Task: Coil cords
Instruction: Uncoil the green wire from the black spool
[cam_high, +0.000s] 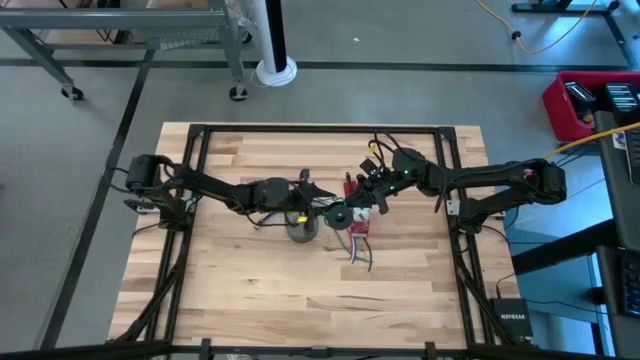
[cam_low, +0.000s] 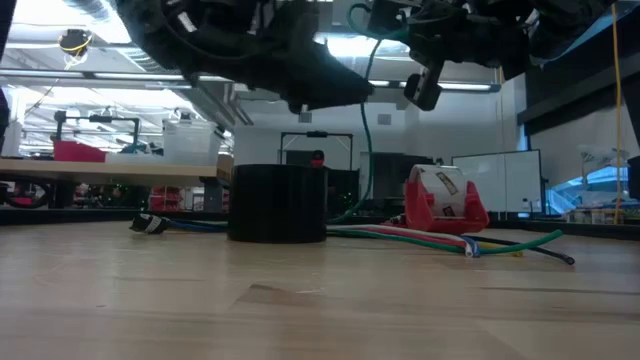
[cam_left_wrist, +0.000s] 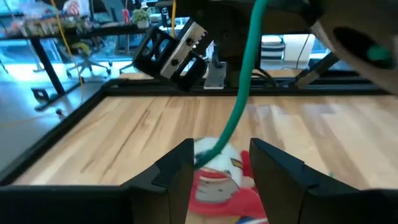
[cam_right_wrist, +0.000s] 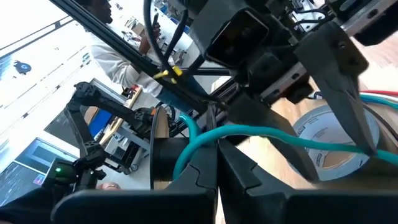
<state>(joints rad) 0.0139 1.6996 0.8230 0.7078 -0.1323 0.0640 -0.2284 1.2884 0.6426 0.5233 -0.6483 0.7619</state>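
1. So, both arms meet over the middle of the wooden table (cam_high: 230, 280), each reaching in from its own side.
2. Right gripper (cam_right_wrist: 216, 163): fingers pinched fully together w/ the green cord (cam_right_wrist: 261, 134) clamped between them. Cord comes out on both sides of the fingertips and curves away.
3. From the left wrist cam the same cord (cam_left_wrist: 239, 106) hangs down from above and drops into the gap between the left gripper's (cam_left_wrist: 219, 163) fingers.
4. Left gripper fingers are spread apart, one on each side of the cord. Can't tell if either pad actually touches it, prob not squeezing.
5. Just beyond the left fingertips sits the red tape dispenser (cam_left_wrist: 217, 186) w/ a white roll in it, on the table below.
6. Low cam: cord (cam_low: 366, 140) runs down from the grippers overhead to the tabletop, landing between the black cylinder (cam_low: 277, 203) and the dispenser.
7. Bundle of other cables (cam_low: 470, 243) (red, white, green) lies flat on the wood beside the dispenser, under the grippers.
8. Right wrist cam also shows the grey tape roll (cam_right_wrist: 329, 146) past the closed fingers, behind the cord.
9. Person in a white top (cam_right_wrist: 121, 56) stands in the bg, well away from the table.
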